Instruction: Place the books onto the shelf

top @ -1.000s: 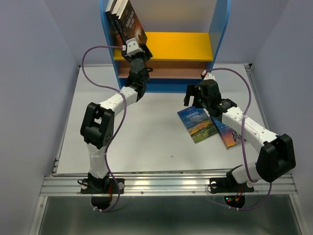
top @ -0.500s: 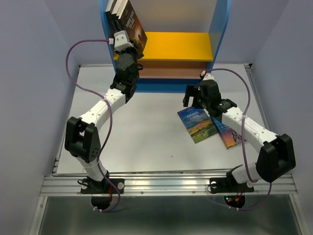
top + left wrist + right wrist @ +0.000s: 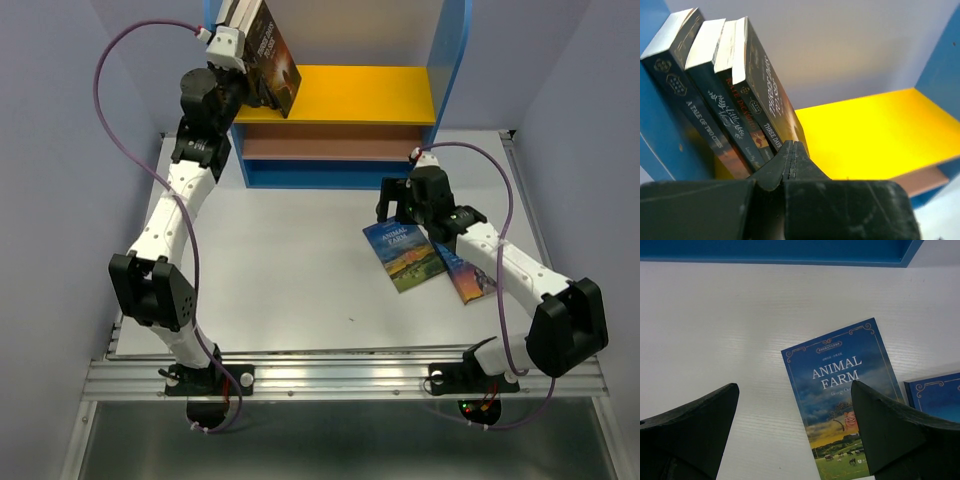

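Shelf sits at the far edge of the desk: blue sides and base, yellow upper board, pinkish-brown lower board under it. We count four books standing on the yellow upper board at its left end, all leaning left toward the blue side wall. The outermost is the dark "Three Days to See" book; "A Tale of Two Cities" is the one against the wall. The left pincer is raised to that stack, jaws pressed fully together with nothing between them. In the left wrist view its closed tip sits at the lower edge of the "Three Days to See" book; touching or just short, we cannot tell. On the desk, right of centre, the Animal Farm book lies flat, cover up, turned a bit off square. A second blue book lies flat just beside it on the right, partly hidden by the right arm; we cannot tell whether the two overlap. The right pincer hangs over the top edge of the Animal Farm book, jaws spread wide, holding nothing. In the right wrist view both fingers frame the cover, white desk between them, the shelf's blue base across the top.
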You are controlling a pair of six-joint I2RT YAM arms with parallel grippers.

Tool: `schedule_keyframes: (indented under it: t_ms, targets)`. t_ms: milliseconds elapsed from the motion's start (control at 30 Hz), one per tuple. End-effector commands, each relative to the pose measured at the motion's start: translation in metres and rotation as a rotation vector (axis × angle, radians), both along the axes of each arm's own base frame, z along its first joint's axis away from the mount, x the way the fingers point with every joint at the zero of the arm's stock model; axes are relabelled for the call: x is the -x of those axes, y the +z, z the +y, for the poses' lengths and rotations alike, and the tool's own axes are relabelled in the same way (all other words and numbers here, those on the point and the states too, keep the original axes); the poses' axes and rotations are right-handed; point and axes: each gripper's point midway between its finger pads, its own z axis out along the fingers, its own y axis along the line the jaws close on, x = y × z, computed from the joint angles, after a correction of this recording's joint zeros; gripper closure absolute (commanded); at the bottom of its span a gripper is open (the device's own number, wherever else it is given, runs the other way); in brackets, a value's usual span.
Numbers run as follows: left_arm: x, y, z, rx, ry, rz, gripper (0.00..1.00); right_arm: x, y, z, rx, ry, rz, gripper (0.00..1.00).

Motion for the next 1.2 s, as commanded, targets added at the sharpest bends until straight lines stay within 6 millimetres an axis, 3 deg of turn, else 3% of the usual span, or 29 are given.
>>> schedule_keyframes:
  t_ms: [0,300,467,633,833,1167]
  targets:
    - [0.018,-0.004,-0.022,-0.191,-0.237,-0.032,1.0,-0.005,0.019,-0.004,0.001,-0.005,-0.076,0.0]
    - [0.021,-0.047,-0.046,-0.307,-0.517,0.0,1.0,-0.005,0.014,-0.003,0.016,0.014,-0.067,0.0]
    - [0.006,-0.068,-0.044,-0.318,-0.501,0.055,1.0,-0.007,0.013,-0.002,0.022,0.015,-0.065,0.0]
    - [0.003,-0.09,-0.042,-0.371,-0.5,0.078,1.0,-0.008,0.01,-0.001,0.027,0.019,-0.058,0.0]
    - [-0.019,-0.104,-0.03,-0.372,-0.399,0.124,1.0,-0.009,0.009,0.0,0.028,0.023,-0.054,0.0]
    - [-0.039,-0.099,-0.028,-0.356,-0.357,0.12,1.0,-0.01,0.008,0.002,0.024,0.032,-0.049,0.0]
